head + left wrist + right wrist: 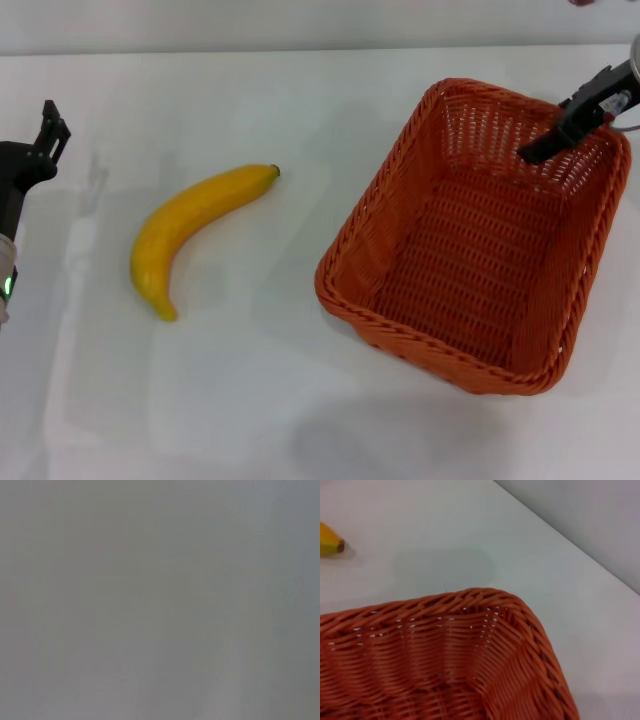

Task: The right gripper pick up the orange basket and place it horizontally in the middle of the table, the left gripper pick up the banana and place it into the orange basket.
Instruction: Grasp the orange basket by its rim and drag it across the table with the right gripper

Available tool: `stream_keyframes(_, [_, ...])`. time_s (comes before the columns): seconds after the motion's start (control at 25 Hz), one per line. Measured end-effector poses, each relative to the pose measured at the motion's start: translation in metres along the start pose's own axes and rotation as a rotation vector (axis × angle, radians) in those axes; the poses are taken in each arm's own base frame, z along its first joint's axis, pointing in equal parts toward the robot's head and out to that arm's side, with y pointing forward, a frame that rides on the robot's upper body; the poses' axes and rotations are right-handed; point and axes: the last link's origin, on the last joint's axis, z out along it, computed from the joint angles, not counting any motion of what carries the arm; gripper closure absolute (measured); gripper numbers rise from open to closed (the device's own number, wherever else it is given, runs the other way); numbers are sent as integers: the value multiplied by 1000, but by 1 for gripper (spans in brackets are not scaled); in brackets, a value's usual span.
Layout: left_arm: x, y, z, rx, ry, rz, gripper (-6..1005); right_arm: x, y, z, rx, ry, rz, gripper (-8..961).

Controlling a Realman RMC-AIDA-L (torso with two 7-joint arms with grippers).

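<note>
We see a large rectangular orange woven basket [470, 240] with open-weave sides and a braided rim, standing upright on the right part of the plain glossy white table [300, 400]. It sits askew, its long axis running diagonally, with one corner pointing toward the near edge. In the right wrist view the same basket [445, 655] fills the lower part of the picture, one rounded corner of its rim and its ribbed inner wall showing clearly against the white tabletop [470, 540].

To the left of the basket, well apart from it, lies a single curved, smooth yellow banana [195, 232] with a small dark stem tip pointing toward the basket. The right wrist view catches only that stem end [331, 545].

The slim black right gripper [532, 152] reaches in from the upper right, slanting down over the basket's far right corner, its tip just inside the rim. We cannot tell whether its fingers are parted or closed, nor whether it touches the weave.

The black pronged left gripper [50, 125] hangs at the far left edge, away from the banana, grasping nothing; we cannot tell whether its prongs are open or closed. The left wrist view shows only a blank grey field.
</note>
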Motion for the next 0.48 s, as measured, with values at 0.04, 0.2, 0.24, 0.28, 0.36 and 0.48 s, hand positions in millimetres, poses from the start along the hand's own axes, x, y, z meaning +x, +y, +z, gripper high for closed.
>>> stream_keyframes(0.04, [0,0,0,0,0,0,137,2,0,1,0,1,3,127])
stream_keyframes(0.2, [0,0,0,0,0,0,137,5,0,3,2,8,4,128])
stream_keyframes(0.24, [0,0,0,-1,1,0,137,6,1,3,2,10,4,128])
stream_keyframes(0.28, [0,0,0,-1,1,0,137,7,1,4,1,12,3,128])
stream_keyframes(0.36, [1,1,1,-2,2,0,138,7,1,4,1,13,3,128])
stream_keyframes(0.48, [1,1,1,-2,2,0,138,7,1,4,-1,14,4,213])
